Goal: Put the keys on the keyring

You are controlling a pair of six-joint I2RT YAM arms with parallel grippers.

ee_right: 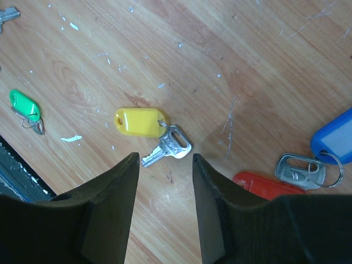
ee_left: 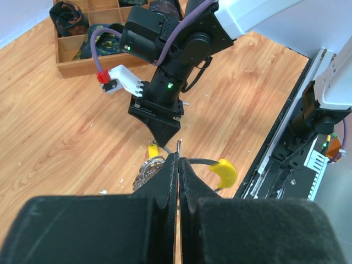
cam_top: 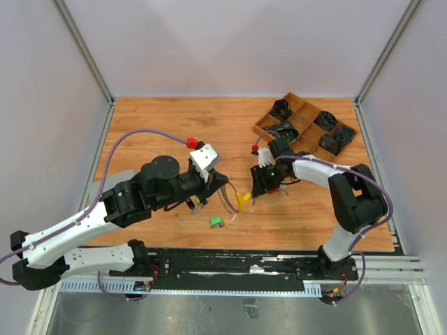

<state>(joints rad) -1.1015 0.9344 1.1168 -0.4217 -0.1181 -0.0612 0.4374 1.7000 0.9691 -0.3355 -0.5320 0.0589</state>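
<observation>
Left gripper [cam_top: 215, 183], seen from above: reaching over mid-table, with the keyring [cam_top: 225, 201] at its tip. Silvery coil just near of that tip, yellow curved piece [cam_top: 242, 201] to the right on a dark stem. Immediately right of that piece, right gripper [cam_top: 260, 188], pointing down at the wooden table [cam_top: 160, 125]. Lying apart on the near side, green-tagged key [cam_top: 216, 222]. At far right, compartment tray [cam_top: 302, 120] with dark items inside. Too coarse here for judging either pair of fingers.

Left wrist view: fingers [ee_left: 165, 187] pressed flat together, clenched on a thin wire end of the keyring [ee_left: 147, 168] poking up between the tips. Coil bunched left of the fingers, yellow curved piece [ee_left: 224, 171] to their right. Straight beyond, right gripper [ee_left: 163, 131] nose down, a sliver of the yellow-tagged key [ee_left: 153, 150] under it. Tray [ee_left: 77, 52] at upper left.

Right wrist view: right gripper [ee_right: 165, 159] closing, fingers [ee_right: 110, 203] partly open, framing the silver blade of the yellow-tagged key [ee_right: 140, 122] flat on the wood. Contact with the wood: cannot tell. Seen clearly only here: blue-tagged key [ee_right: 335, 142] and red tag [ee_right: 257, 186] at the right edge, the red one partly behind a finger. At left, green-tagged key [ee_right: 25, 105].
</observation>
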